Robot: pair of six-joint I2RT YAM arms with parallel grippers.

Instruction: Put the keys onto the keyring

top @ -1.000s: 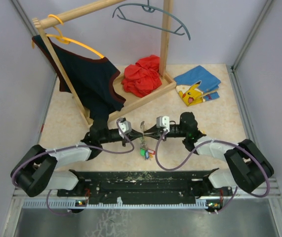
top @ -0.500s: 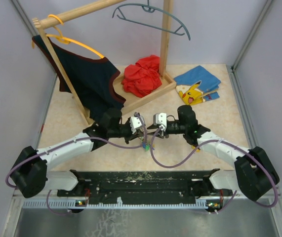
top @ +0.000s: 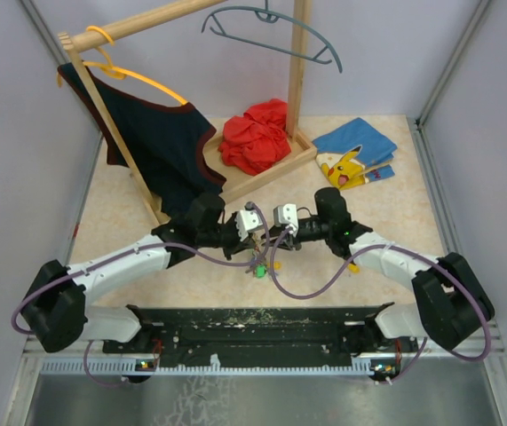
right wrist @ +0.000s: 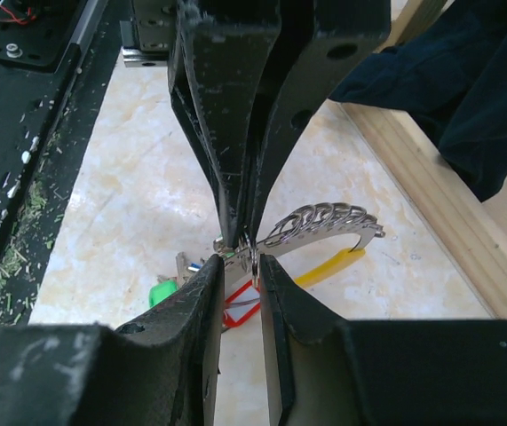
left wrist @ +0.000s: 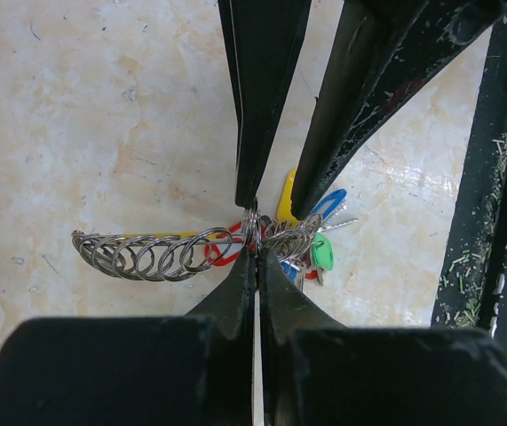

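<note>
Our two tools meet tip to tip over the middle of the desk [top: 422, 217]. The keyring [left wrist: 146, 255] lies crosswise between them, its long axis at right angles to both sets of fingers. The left tool [left wrist: 255, 257] is clamped tight on the ring wire. The right tool [right wrist: 242, 264] stands slightly open, jaws astride the same spot and, as far as we see, not pinching. The keys [left wrist: 321, 253] bunch on the near side of the tips, and the coiled end runs toward the wooden rack [right wrist: 439, 213]. Neither arm is nearer.
</note>
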